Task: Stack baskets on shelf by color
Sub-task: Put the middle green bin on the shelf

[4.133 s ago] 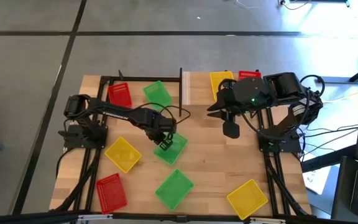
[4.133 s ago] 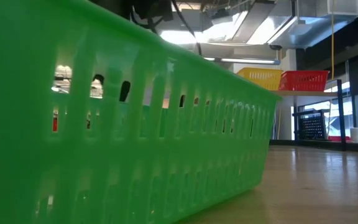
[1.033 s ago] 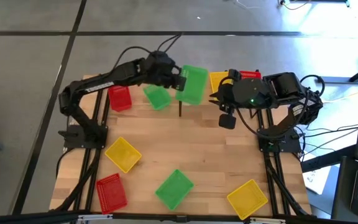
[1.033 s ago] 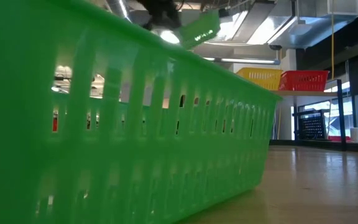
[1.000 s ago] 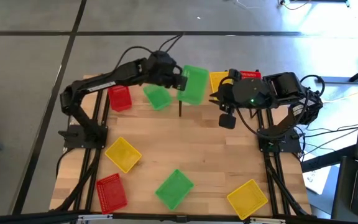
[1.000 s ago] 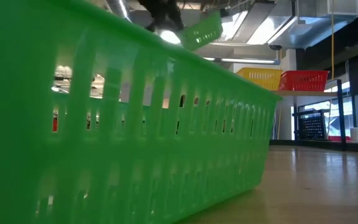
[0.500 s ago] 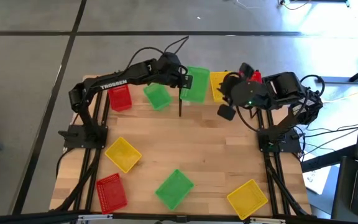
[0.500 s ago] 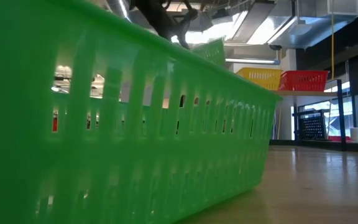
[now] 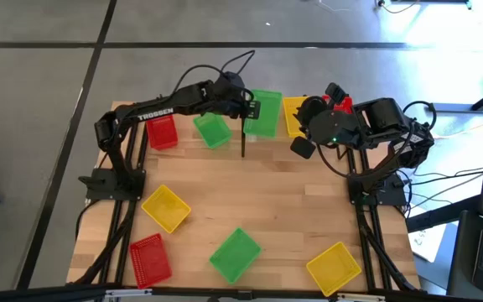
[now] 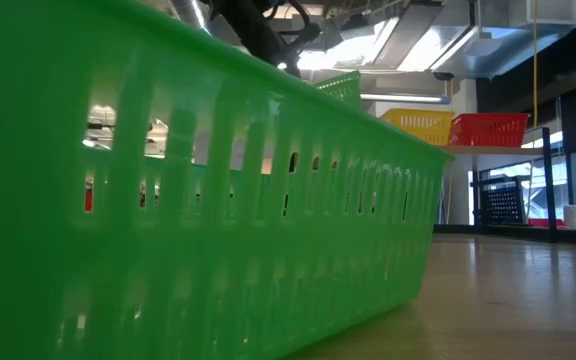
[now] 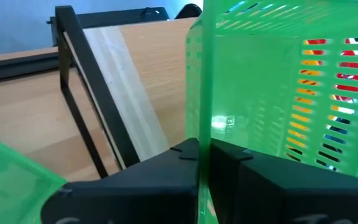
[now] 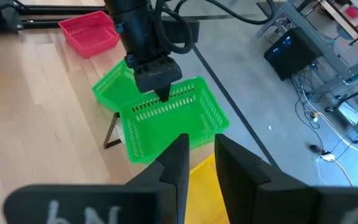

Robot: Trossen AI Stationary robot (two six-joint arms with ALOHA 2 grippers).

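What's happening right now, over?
Left gripper shut on green basket at the shelf. Right gripper beside it, part open, empty. Yellow basket sits next door.

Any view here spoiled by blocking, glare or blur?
Low view: a green basket right at the lens fills most of the frame, and bright ceiling lights glare behind it. Left wrist view: the held green basket covers half the picture, its near wall blurred. High view: evenly lit, with overexposed floor at the top right corner.
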